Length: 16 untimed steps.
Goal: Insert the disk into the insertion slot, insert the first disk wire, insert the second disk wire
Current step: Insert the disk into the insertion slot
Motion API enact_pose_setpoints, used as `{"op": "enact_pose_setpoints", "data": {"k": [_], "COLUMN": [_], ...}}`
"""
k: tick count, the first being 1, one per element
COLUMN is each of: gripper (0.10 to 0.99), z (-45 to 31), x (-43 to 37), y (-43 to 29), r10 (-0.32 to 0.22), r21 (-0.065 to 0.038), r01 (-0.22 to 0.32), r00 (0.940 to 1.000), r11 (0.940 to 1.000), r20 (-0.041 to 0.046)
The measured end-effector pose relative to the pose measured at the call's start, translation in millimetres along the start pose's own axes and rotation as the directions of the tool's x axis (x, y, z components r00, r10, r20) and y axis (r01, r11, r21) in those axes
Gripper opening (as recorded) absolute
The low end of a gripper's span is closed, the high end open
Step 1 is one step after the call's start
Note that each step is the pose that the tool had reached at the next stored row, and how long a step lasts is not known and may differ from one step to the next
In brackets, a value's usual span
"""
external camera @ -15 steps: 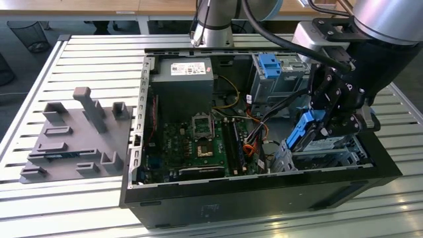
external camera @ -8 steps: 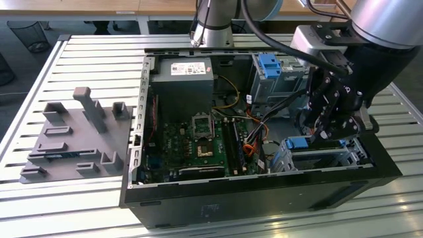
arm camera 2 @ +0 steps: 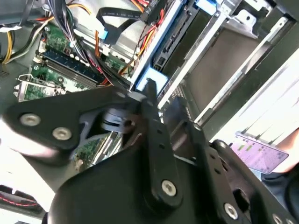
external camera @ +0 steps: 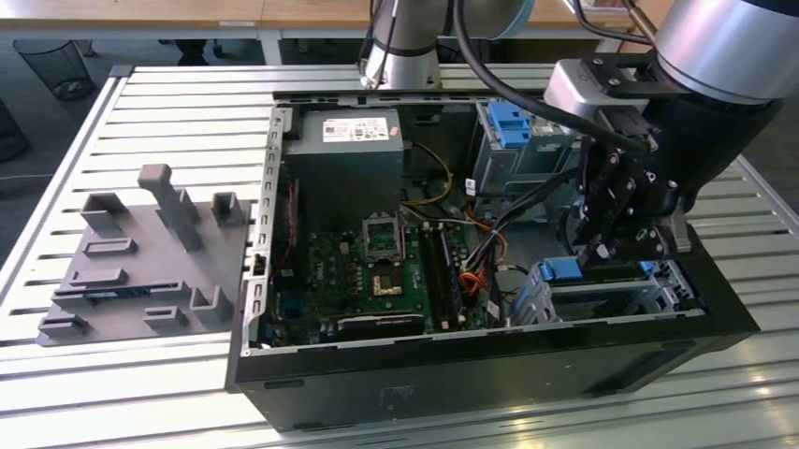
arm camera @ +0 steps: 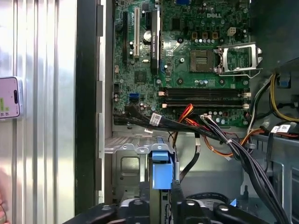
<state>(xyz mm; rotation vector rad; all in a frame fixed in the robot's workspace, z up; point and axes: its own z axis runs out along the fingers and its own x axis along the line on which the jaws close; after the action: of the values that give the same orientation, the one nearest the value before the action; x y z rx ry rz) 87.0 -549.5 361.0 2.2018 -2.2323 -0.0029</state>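
A grey tray (external camera: 138, 253) of pegs sits on the exterior view's left, well apart from my work. In the middle lies the open computer case (external camera: 500, 360) with its green circuit board (external camera: 374, 267). Toward the exterior view's right, my gripper (external camera: 608, 251) hangs over the slot (external camera: 649, 295), the silver perforated metal box in the corner of the case. As far as I can judge, the gripper is closing across the thin blue frame of the disk (arm camera: 161, 168), which stands edge-on at the mouth of the slot.

To do this step well, I reckon I must hold the disk square to the slot's walls, so the blue frame slides between them and does not catch on the rim. The push should run straight along the slot, gently and without tilt. A bundle of black, red and orange cables (arm camera: 219, 140) passes just beside the slot's mouth, and I would not want any of it pinched under the disk.

My own black linkage covers much of the second wrist view, so I make out just the blue end of the disk, not its grey body or label. I cannot tell how deep the disk sits, nor see the bottom of the slot. I also cannot tell which cables are the two disk wires.
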Motion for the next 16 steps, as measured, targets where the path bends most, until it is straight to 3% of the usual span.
{"op": "enact_pose_setpoints", "data": {"k": [3,4,5,16], "gripper": [0.188,0.188,0.129,0.106], "z": [1.1,1.3,1.7,5.6], "x": [0.0,-0.1,-0.3,-1.6], "y": [0.0,0.0,0.0,0.0], "r10": [-0.001,-0.001,-0.001,-0.001], "r21": [0.0,0.0,0.0,0.0], "r01": [0.001,0.001,0.001,0.001], "r00": [1.0,1.0,1.0,1.0], "r11": [1.0,1.0,1.0,1.0], "r20": [0.0005,0.0008,0.0016,0.0069]}}
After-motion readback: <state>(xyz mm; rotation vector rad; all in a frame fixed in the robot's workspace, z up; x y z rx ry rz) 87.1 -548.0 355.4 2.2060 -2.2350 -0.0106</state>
